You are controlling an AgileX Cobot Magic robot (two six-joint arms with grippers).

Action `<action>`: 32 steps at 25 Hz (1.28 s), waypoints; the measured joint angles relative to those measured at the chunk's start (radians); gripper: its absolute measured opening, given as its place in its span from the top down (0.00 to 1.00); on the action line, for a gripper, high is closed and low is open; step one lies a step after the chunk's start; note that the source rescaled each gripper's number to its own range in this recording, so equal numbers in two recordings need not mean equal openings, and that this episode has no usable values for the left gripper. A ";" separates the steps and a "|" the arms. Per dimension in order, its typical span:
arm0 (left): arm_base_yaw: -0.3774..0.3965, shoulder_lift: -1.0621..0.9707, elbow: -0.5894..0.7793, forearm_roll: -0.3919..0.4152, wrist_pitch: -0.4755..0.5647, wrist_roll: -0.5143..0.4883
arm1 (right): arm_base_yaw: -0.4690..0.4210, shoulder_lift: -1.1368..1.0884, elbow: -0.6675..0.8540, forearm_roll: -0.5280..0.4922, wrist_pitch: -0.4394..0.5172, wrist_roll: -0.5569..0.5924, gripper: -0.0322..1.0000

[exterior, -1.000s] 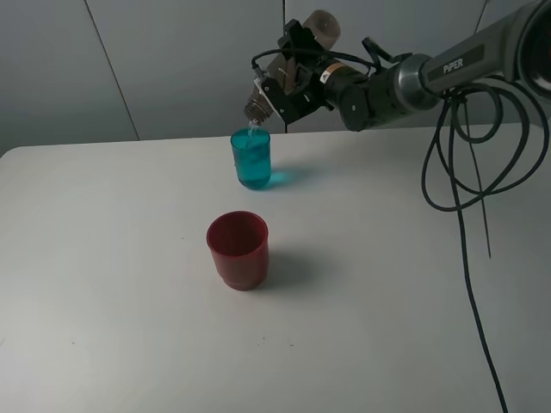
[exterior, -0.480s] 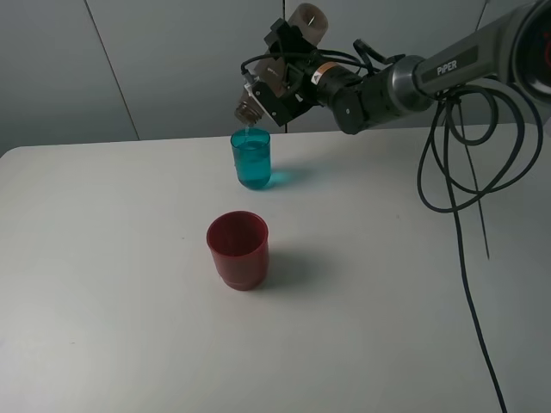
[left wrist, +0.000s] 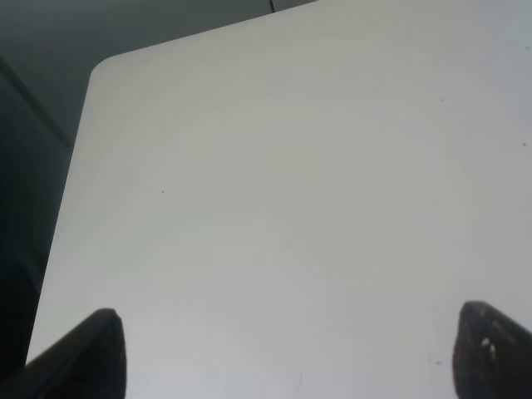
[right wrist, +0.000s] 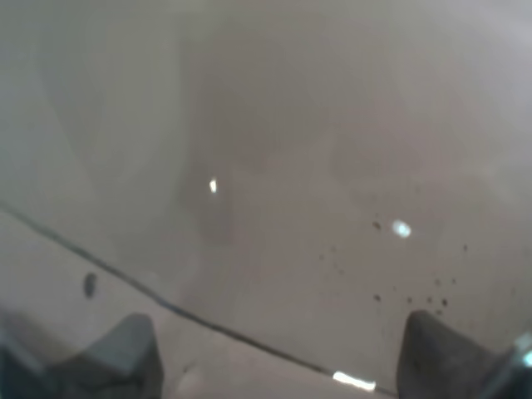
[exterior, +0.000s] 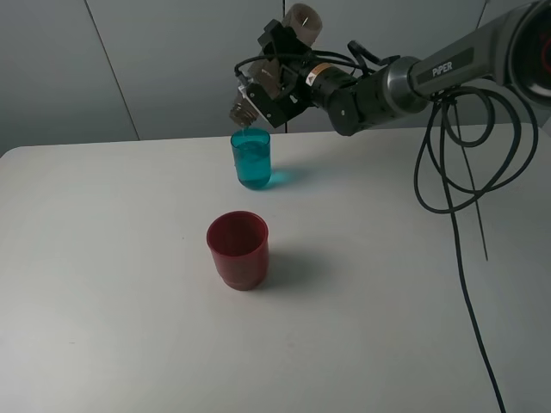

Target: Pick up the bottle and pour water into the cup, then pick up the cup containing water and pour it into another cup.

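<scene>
Compared with a second ago, the right gripper (exterior: 277, 86) has drifted slightly to the left and tipped the bottle (exterior: 301, 19) further, so its base now stands higher and its neck points more steeply down. The gripper's fingers are clamped round the middle of the smoky grey-brown bottle, which hangs in the air at the far side of the white table (exterior: 103, 327). The mouth of the bottle is just above the far rim of the teal cup (exterior: 250, 159), close to it but apparently not touching. The teal cup stands upright at the far centre of the table and looks filled most of the way. Whether water is running at this instant is too fine to tell.

The red cup (exterior: 238, 249) stands upright nearer the camera, slightly left of the teal cup and apart from it. It looks empty. Black cables (exterior: 456, 172) loop down on the right.

The left gripper (left wrist: 295, 353) shows only in its own wrist view, with fingers spread wide over bare table and holding nothing.

The first pour appears to be in hand and close to done. Next, the bottle probably needs righting and setting down clear of both cups. Then the teal cup must be gripped low and level, since it is nearly full.
</scene>
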State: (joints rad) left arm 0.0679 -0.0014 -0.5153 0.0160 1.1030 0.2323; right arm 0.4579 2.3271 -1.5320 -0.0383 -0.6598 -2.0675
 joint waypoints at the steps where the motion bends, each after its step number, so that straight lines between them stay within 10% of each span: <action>1: 0.000 0.000 0.000 0.000 0.000 0.000 | 0.000 0.000 0.000 0.005 0.000 0.005 0.97; 19: 0.000 0.000 0.000 0.000 0.000 0.000 | -0.003 -0.158 0.196 0.166 0.023 0.708 0.97; 32: 0.000 0.000 0.000 0.000 0.000 0.000 | -0.170 -0.359 0.502 -0.087 0.024 1.888 0.97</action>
State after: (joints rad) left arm 0.0679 -0.0014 -0.5153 0.0160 1.1030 0.2323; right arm 0.2877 1.9683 -1.0305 -0.1255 -0.6353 -0.1797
